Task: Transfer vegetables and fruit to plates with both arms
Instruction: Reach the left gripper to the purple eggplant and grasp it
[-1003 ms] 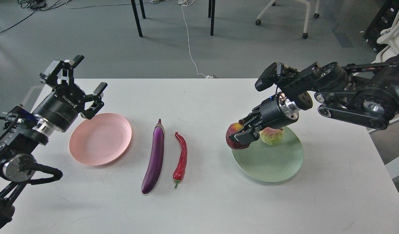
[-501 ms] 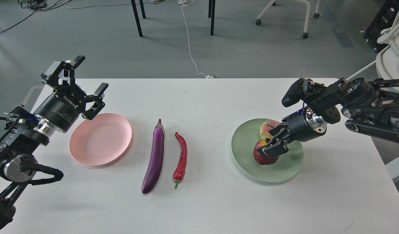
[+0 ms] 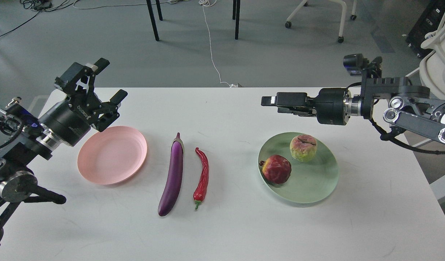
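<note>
Head view: fruit plated toward the right edge, vegetables waiting mid-table.

Pomegranate [image 3: 277, 169] and lumpy fruit [image 3: 303, 147] resting on the green plate [image 3: 316, 188]; eggplant [image 3: 172, 175] and chili pepper [image 3: 202, 174] lying side by side, apart, between the plates; pink plate [image 3: 111, 155] bare, toward the left edge. Left gripper [image 3: 103, 80] raised near the far-left corner, jaws spread, holding nothing. Right gripper [image 3: 280, 101] level above the table, side-on, jaw state impossible to tell. Best next: descending on the eggplant mid-length, fingers across its width, lifting clear before crossing the pink rim.
</note>
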